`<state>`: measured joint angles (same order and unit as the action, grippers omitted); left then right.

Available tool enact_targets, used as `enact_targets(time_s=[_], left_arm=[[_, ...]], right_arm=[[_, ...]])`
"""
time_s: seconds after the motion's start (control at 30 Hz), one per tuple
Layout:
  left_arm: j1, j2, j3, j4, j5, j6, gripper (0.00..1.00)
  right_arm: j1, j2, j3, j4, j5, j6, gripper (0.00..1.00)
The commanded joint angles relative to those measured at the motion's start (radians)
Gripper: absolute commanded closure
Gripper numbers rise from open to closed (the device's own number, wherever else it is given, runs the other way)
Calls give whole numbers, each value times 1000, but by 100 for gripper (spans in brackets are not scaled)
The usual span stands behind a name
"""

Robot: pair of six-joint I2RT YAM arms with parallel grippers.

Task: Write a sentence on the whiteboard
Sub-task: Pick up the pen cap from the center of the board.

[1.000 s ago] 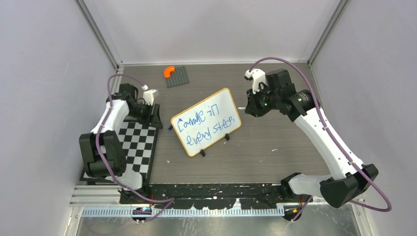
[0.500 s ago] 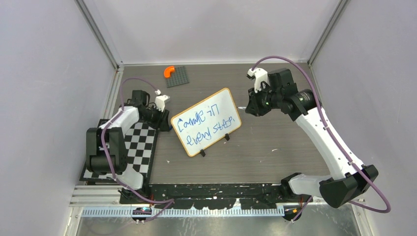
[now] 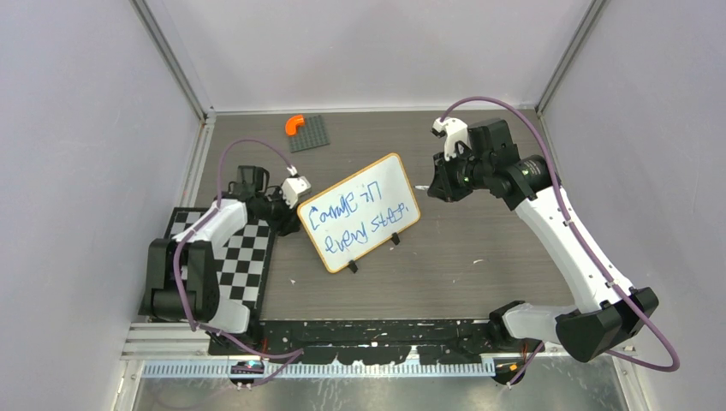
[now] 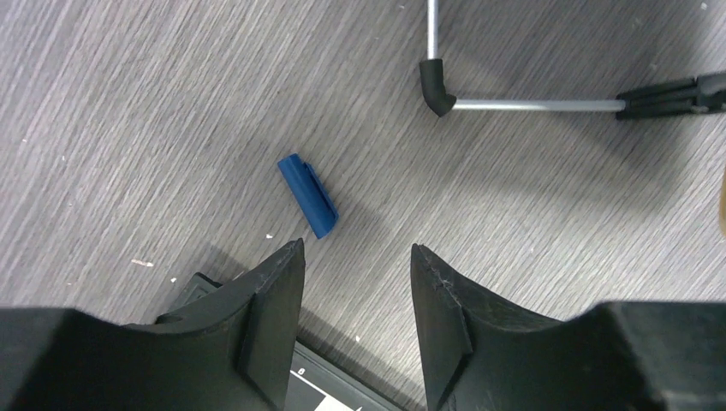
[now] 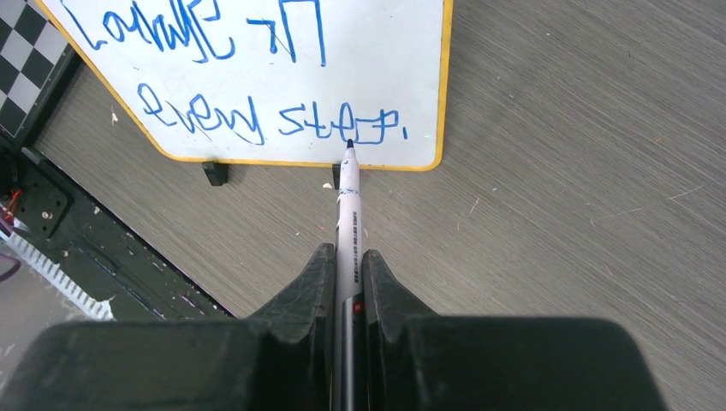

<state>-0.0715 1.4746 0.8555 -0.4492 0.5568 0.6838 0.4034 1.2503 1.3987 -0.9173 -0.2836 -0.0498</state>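
The table is grey wood-grain, scuffed with small pale flecks. Plain pale walls close it in on the left, back and right, with metal rails running up the two far corners.

Two arms work here. There is one whiteboard, standing slanted near the middle of the table on two black feet, with a thin metal rod propping it from behind. The sentence runs across it in two lines of blue handwriting. There is one marker, one blue cap, one checkerboard mat, one dark studded plate and one orange piece at the plate's corner.

The left gripper hangs half open with nothing in it, low over the table just beside the board's left corner; the cap lies on the wood just beyond its fingertips. The right gripper is clamped on the marker, its uncapped tip pointing at the board's right end near the last word. I cannot tell whether the tip touches.

The mat lies along the left edge, the plate against the back wall. A broad stretch of bare wood shows between the board and the near edge, and more to the right under the right arm. On the left the board's corner, the mat and the left arm crowd close together.
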Motion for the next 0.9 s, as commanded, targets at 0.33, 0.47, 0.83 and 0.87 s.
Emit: enact_targets(time_s=[0.33, 0.47, 0.83, 0.87], left_arm=[[-4, 37, -27, 64, 69, 430, 45], [-4, 112, 2, -30, 49, 603, 44], [-2, 272, 82, -35, -12, 666, 54], [3, 280, 91, -38, -12, 661, 58]], right_arm=[[-5, 2, 17, 18, -2, 8, 100], [-5, 5, 12, 19, 5, 5, 100], [-6, 27, 17, 19, 23, -2, 100], [-6, 28, 17, 19, 25, -4, 100]])
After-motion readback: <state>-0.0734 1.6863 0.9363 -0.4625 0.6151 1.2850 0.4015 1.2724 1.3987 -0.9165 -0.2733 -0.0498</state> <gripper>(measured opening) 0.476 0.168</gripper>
